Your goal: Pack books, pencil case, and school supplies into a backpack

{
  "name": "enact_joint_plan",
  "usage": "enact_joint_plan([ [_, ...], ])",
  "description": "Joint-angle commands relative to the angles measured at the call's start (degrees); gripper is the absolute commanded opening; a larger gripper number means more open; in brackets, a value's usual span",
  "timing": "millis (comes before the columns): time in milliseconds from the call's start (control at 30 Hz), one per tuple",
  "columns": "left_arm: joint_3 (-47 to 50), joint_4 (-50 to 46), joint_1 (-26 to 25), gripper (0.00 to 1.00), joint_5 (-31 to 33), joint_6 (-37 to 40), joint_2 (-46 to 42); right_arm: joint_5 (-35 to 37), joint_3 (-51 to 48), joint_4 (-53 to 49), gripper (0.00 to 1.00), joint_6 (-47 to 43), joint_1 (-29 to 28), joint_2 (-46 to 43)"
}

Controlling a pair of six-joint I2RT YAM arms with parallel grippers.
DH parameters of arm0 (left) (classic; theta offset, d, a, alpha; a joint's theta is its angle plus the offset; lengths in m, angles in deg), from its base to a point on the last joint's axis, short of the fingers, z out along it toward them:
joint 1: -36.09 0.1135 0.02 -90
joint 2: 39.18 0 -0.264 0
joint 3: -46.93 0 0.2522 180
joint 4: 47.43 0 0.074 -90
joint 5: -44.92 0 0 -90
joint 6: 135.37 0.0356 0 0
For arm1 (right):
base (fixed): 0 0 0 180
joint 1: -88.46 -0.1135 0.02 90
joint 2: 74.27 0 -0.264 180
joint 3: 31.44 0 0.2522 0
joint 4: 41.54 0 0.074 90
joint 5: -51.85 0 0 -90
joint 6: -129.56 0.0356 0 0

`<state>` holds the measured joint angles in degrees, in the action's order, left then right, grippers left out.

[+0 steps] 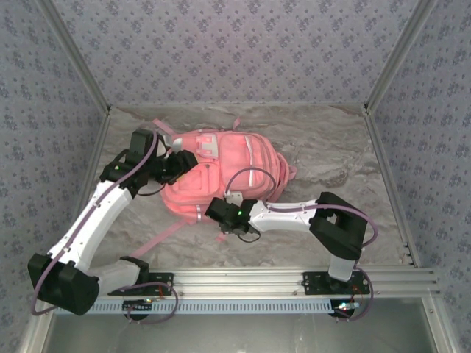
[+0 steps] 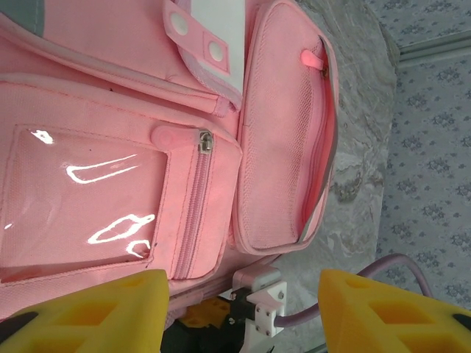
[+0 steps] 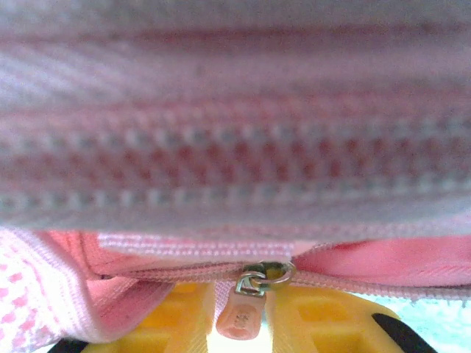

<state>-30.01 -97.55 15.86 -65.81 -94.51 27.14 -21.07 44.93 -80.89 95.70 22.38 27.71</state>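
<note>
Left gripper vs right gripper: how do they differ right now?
Left gripper has jaws wide apart, nothing between them; right gripper is closing on a pink zipper pull. Left gripper is at the backpack's left side; right gripper at its near edge. Both have yellow fingers and face the backpack.

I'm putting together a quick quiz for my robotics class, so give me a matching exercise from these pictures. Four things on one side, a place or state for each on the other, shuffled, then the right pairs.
Things:
1. zipper pull
2. clear pocket window
3. left fingers
4. mesh pocket

Places or states:
A. spread wide, gripping nothing
B. between the right fingers
C. glossy, with bright reflections
D. at the edge of the backpack, next to the bare tabletop

Pairs: 1-B, 2-C, 3-A, 4-D
</note>
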Motion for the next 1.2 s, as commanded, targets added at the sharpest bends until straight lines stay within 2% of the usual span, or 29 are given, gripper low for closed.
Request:
enact_joint_plan([
  [0, 0.69, -0.67, 0.46, 0.55, 0.27, -0.69, -1.63, 2.69, -1.22, -1.52, 0.20, 0.43, -0.04, -2.04],
  [367, 2.34, -0.72, 0.46, 0.56, 0.26, -1.04, -2.79, 1.12, -2.27, 0.27, 0.07, -0.80, -0.55, -4.67],
  [700, 6.31, -4.80, 0.48, 0.57, 0.21, -1.06, -8.33, -4.39, -10.61, 7.94, 0.00, -2.48, 1.87, -11.44],
  [867, 11.99, -9.20, -0.87, 0.61, 1.17, -7.02, -14.45, -7.49, -13.60, 12.33, 0.00, -3.11, 2.91, -13.30],
  [1000, 18.55, -11.06, -3.39, 0.72, 4.02, -14.12, -22.22, -8.44, -14.71, 14.63, 0.00, -3.27, 3.32, -13.91],
  [1167, 26.08, -10.77, -5.50, 0.73, 6.06, -23.18, -29.66, -10.68, -16.03, 18.14, 0.00, -2.34, 4.31, -13.73],
])
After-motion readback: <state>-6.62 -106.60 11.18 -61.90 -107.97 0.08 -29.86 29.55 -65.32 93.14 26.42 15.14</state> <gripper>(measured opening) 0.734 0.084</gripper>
